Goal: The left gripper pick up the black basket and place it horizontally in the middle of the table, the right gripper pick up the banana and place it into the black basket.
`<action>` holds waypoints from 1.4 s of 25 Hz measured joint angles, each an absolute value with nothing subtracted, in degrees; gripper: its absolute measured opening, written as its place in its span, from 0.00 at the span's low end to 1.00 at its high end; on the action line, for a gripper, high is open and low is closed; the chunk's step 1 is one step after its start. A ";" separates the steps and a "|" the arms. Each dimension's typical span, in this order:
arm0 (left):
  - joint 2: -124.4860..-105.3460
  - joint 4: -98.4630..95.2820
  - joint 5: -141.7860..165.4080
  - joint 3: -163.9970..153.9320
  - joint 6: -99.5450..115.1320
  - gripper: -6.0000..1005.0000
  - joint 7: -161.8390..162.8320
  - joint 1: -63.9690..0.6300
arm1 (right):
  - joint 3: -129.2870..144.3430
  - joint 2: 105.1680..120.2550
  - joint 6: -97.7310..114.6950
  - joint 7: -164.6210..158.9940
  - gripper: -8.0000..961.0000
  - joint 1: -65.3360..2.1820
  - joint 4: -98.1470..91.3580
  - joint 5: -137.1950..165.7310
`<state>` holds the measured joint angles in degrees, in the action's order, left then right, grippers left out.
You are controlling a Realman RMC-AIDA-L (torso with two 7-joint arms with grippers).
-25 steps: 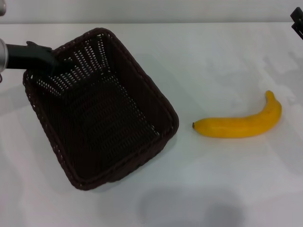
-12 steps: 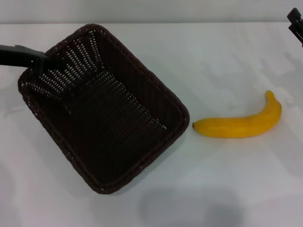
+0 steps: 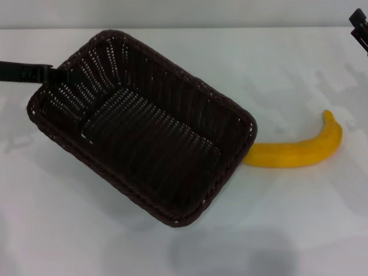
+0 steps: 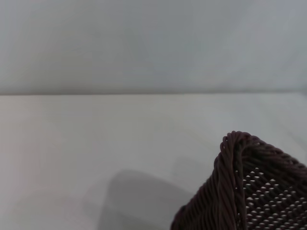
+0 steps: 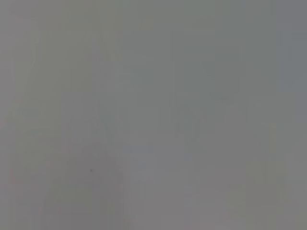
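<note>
The black basket (image 3: 144, 129) is lifted and tilted over the left half of the white table (image 3: 299, 230), its long side running diagonally from back left to front right. My left gripper (image 3: 59, 75) reaches in from the left edge and is shut on the basket's back left rim. A corner of the basket's braided rim shows in the left wrist view (image 4: 244, 187). The yellow banana (image 3: 302, 149) lies on the table to the right; the basket's right corner hides its left end. Only a bit of my right gripper (image 3: 359, 26) shows, at the top right edge, well away from the banana.
A soft shadow lies on the table near its front edge, below the basket. The table's back edge runs along the top of the head view. The right wrist view shows only a plain grey surface.
The basket has swung and shifted right, held by the left gripper. Its right corner now covers the banana's dark tip. The banana and the right gripper have not moved.
</note>
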<state>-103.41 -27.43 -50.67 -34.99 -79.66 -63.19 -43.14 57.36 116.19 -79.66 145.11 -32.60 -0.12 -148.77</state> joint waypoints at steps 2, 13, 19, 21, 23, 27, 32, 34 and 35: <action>-103.38 -28.21 -53.00 -34.98 -80.73 0.20 -62.53 -42.09 | 57.37 116.19 -79.67 145.11 0.88 -32.56 -0.14 -148.77; -103.79 -29.27 -70.66 -34.79 -83.13 0.20 -61.54 -33.96 | 56.71 116.19 -79.53 145.43 0.88 -31.59 -0.21 -149.22; -105.95 -28.44 -80.05 -34.78 -81.31 0.21 -60.46 -28.14 | 56.57 116.19 -79.31 145.47 0.88 -30.82 -0.32 -149.31; -106.99 -28.09 -81.39 -34.74 -79.83 0.21 -60.46 -26.63 | 56.54 116.19 -79.27 145.59 0.88 -30.49 -0.44 -149.34; -108.06 -27.53 -82.18 -34.73 -78.16 0.22 -60.46 -25.29 | 56.51 116.20 -79.23 145.62 0.88 -30.27 -0.52 -149.38; -110.52 -26.86 -82.57 -34.63 -74.65 0.22 -60.55 -23.73 | 56.51 116.19 -79.13 145.69 0.88 -29.89 -0.73 -149.42; -111.96 -25.50 -82.26 -34.65 -72.31 0.23 -60.80 -23.39 | 56.51 116.19 -79.02 145.72 0.88 -29.86 -0.73 -149.42; -112.10 -25.18 -82.18 -34.81 -71.46 0.23 -60.80 -23.42 | 56.51 116.19 -79.01 145.72 0.88 -29.86 -0.73 -149.42; -112.15 -25.00 -82.15 -34.88 -71.03 0.23 -60.80 -23.48 | 56.51 116.19 -79.01 145.73 0.88 -29.86 -0.73 -149.42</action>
<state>-112.15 -25.00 -82.15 -34.88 -71.02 -60.80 -23.48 56.51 116.19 -79.01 145.73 -29.86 -0.73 -149.42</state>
